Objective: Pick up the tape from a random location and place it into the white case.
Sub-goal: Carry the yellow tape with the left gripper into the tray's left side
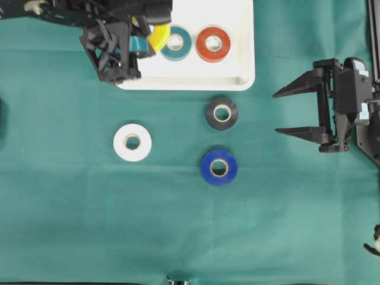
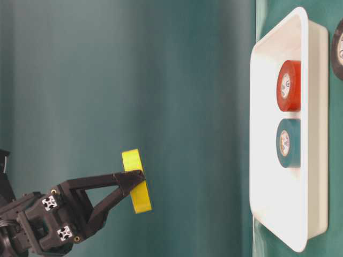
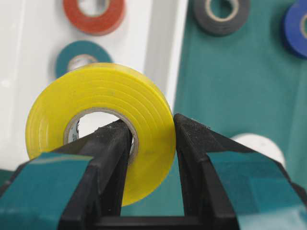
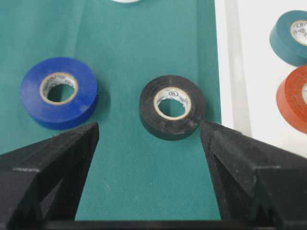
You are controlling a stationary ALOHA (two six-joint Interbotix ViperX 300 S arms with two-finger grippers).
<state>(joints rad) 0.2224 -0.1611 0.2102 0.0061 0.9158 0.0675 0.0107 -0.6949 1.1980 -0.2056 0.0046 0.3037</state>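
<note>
My left gripper (image 1: 145,43) is shut on a yellow tape roll (image 3: 110,91). One finger (image 3: 112,143) passes through the core and the other presses the outer face. The roll (image 2: 140,201) hangs upright in the air above the left part of the white case (image 1: 196,80). A teal roll (image 1: 176,43) and a red roll (image 1: 213,44) lie flat inside the case. My right gripper (image 1: 276,113) stands open at the right, low over the cloth, with nothing between its fingers. A black roll (image 4: 171,106) lies just ahead of it.
On the green cloth below the case lie the black roll (image 1: 221,113), a blue roll (image 1: 219,167) and a white roll (image 1: 132,142). The case's raised rim (image 4: 230,72) runs close beside the black roll.
</note>
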